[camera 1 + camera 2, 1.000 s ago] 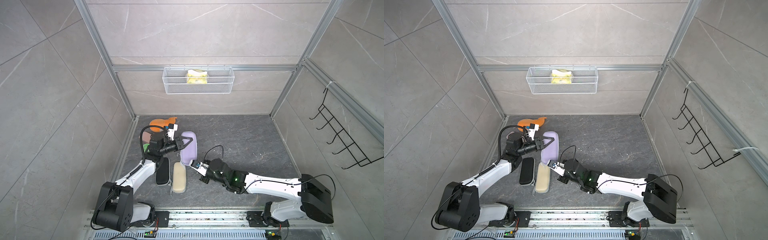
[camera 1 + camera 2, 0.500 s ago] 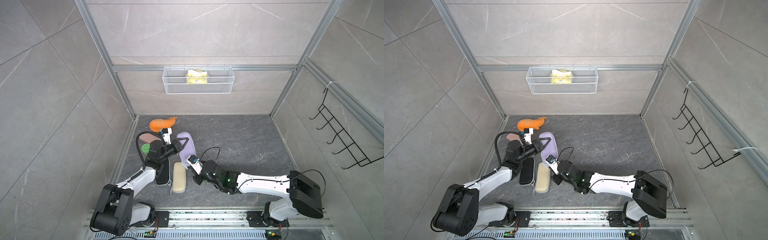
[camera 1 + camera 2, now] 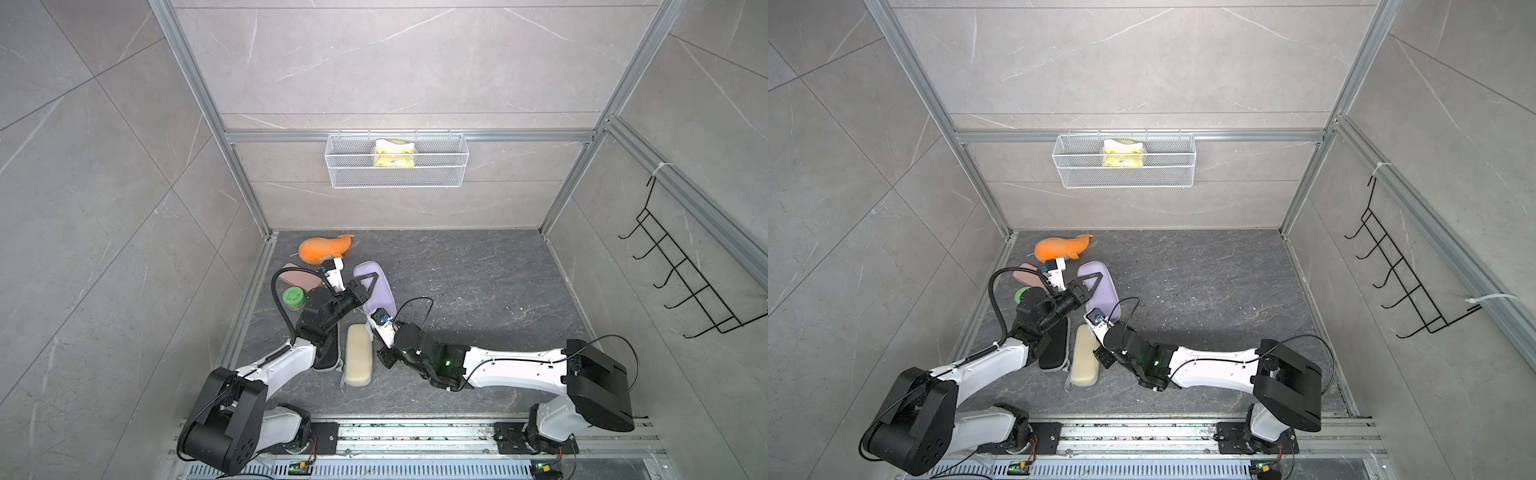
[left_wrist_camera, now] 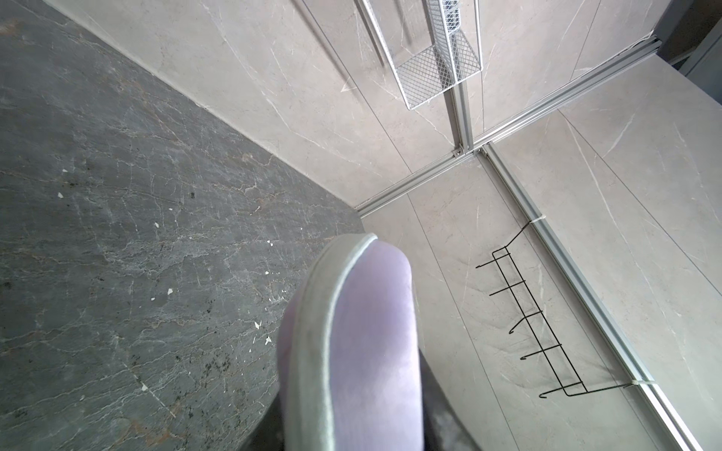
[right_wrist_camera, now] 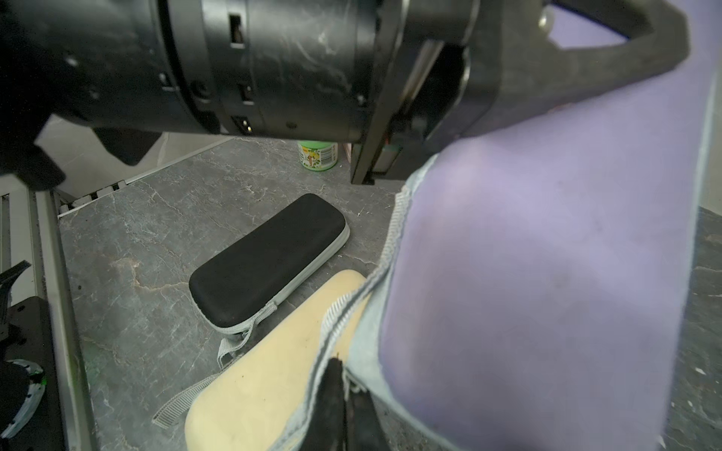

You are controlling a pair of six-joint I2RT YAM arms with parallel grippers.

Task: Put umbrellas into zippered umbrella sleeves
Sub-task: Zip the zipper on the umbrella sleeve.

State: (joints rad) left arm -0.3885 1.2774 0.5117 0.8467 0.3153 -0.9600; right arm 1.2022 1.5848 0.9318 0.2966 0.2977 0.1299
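Eyes on the cream sleeve, lying flat on the dark floor; everything here gets placed off that one. Just past its far end, the lavender sleeve is in both arms' care! The left gripper clamps it from the left side. One black finger lies across the lavender face in the right wrist view. In the left wrist view the sleeve's rounded end rises straight out from between the jaws, grey zip edging running along its rim.

At the end nearest the cream sleeve, the right gripper has its fingertips pressed tight together, pinching the lavender sleeve's grey zip edging (whether the pull itself is in there, I can't tell). That near end overlaps the cream sleeve's far end in the right wrist view; touching or not, I can't say. What sits inside the lavender sleeve is hidden.

The black sleeve lies closed just left of the cream one, side by side, half under the left arm in both top views. Farther out on that left side stand a green-lidded jar and a pink case. Beyond those lies an orange plush whale.
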